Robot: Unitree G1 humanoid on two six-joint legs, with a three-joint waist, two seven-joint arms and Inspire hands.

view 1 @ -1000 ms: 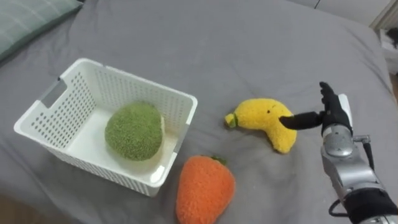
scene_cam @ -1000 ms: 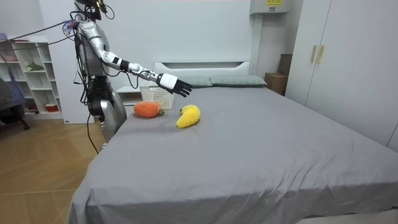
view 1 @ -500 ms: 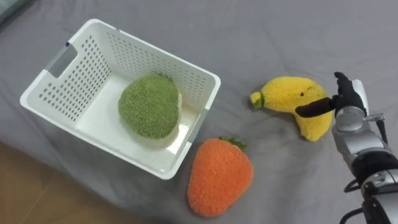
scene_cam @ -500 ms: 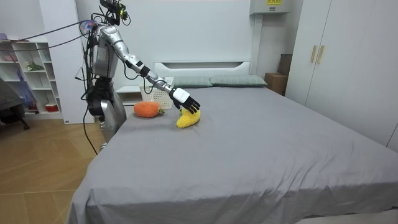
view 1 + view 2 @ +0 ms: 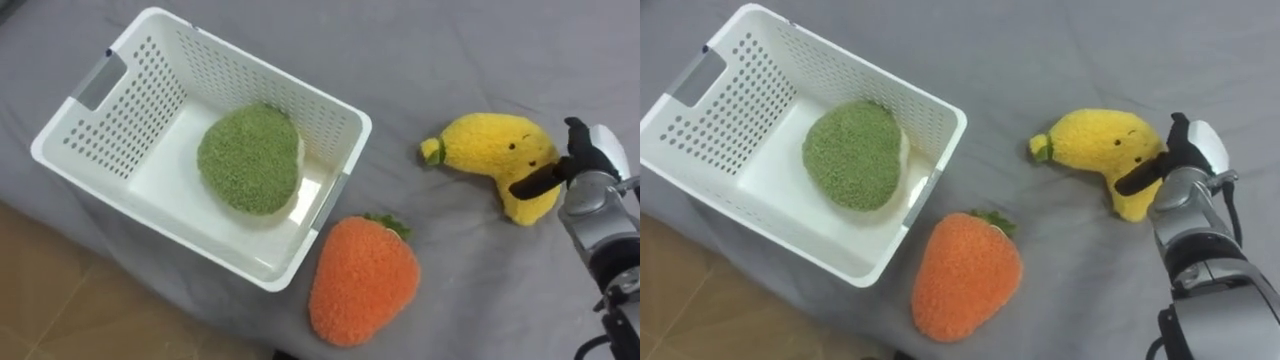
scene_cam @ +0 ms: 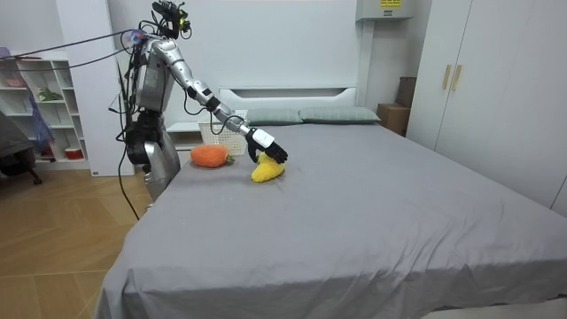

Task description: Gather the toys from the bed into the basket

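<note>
1. The yellow banana toy [image 5: 493, 158] lies on the grey bed [image 5: 480, 50], out in the open, well right of the white basket [image 5: 100, 140]. Its long axis runs across the eye views from upper left to lower right, with a gentle bend. The green-tipped stem end points to the left, toward the basket, and the blunt end points down and to the right.
2. The right hand [image 5: 592, 165] comes in from the right edge and sits against the banana's blunt end. Its dark thumb [image 5: 535, 183] stretches straight across that end and touches the plush. The fingers reach up and away on the far side, and what shows of them is uncurled, so nothing is pinched.
3. In the room view the robot stands at the bed's corner, on the room view's left. Its right arm is extended forward and down over the mattress to the banana.
4. A round green plush toy [image 5: 250, 160] rests inside the basket, toward its right wall.
5. An orange plush toy [image 5: 362, 282] with a green top lies on the sheet just beside the basket's near right corner.
</note>
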